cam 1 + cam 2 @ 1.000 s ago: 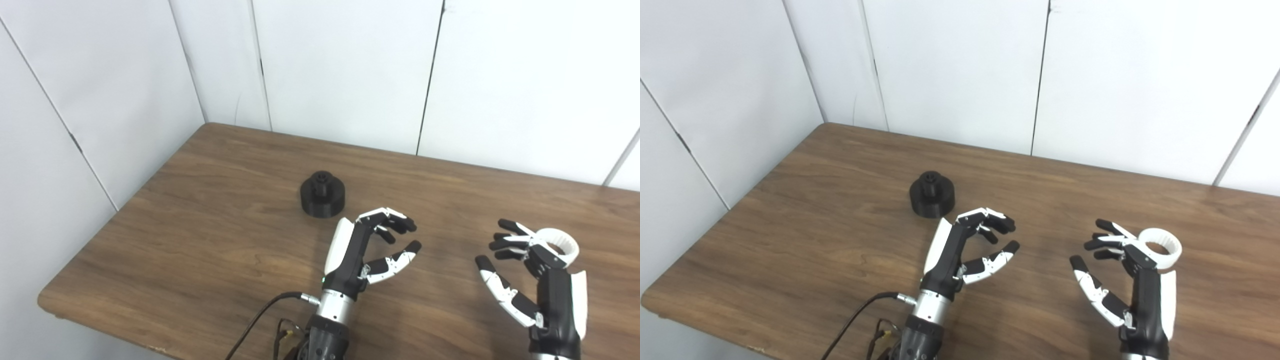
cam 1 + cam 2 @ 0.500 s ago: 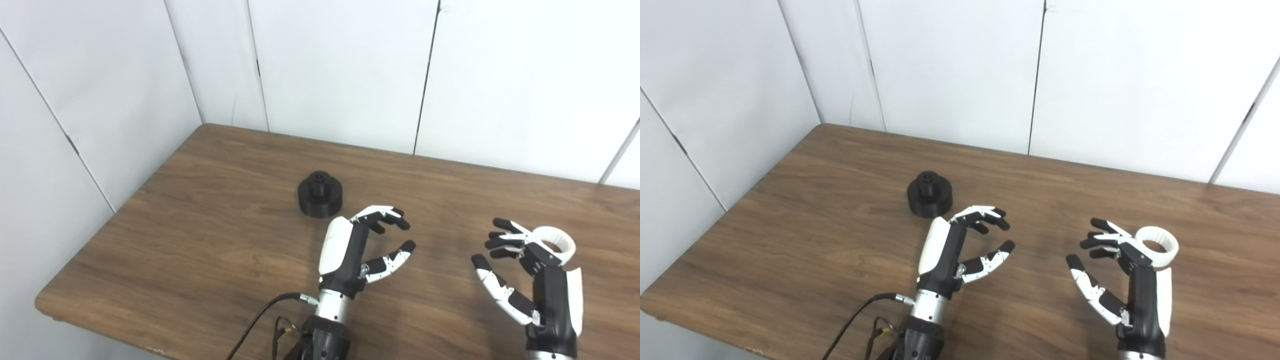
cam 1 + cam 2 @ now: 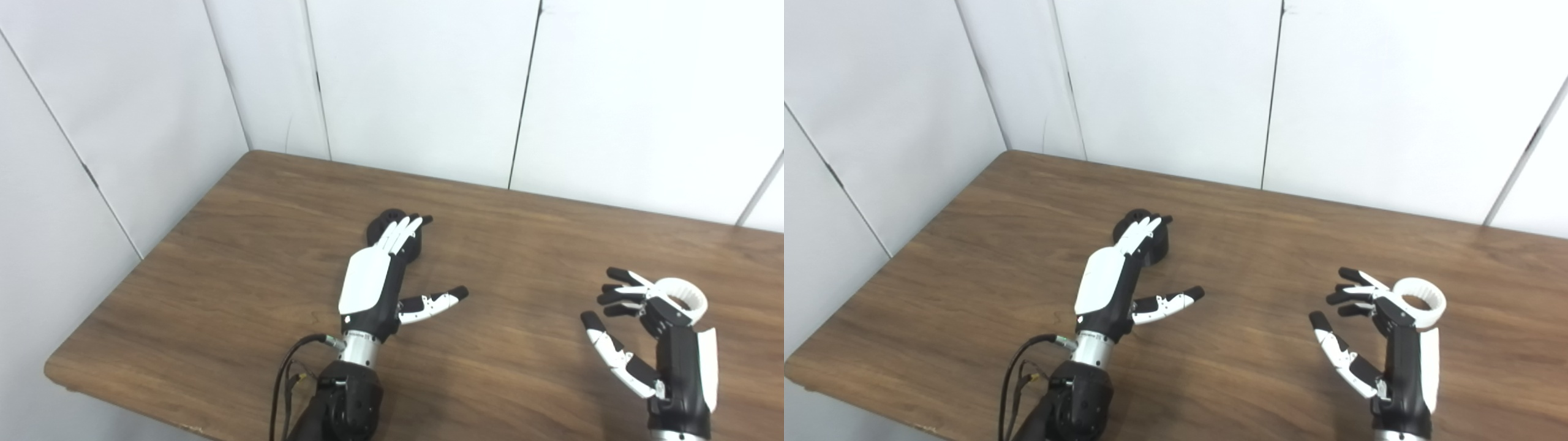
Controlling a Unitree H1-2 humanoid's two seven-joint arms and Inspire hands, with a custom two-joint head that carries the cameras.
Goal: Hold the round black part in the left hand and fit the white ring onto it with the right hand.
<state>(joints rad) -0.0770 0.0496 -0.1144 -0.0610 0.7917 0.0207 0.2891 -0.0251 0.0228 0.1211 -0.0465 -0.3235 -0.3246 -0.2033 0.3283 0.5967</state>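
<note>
Round black plastic part (image 3: 392, 236) lies under our left hand (image 3: 373, 285), fingers (image 3: 401, 229) spread, ungripped; a glancing close could shove it toward twelve o'clock. Right hand (image 3: 649, 331) open, empty.

Paired head views (downward, overlapping)

I find no readable text, label, brand, number or sign in either view. The white wall panels (image 3: 422, 79) are blank, the wooden desk (image 3: 245, 288) shows only grain, and the shells of my left hand (image 3: 373, 282) and right hand (image 3: 661, 331) carry no marking I can make out.
</note>
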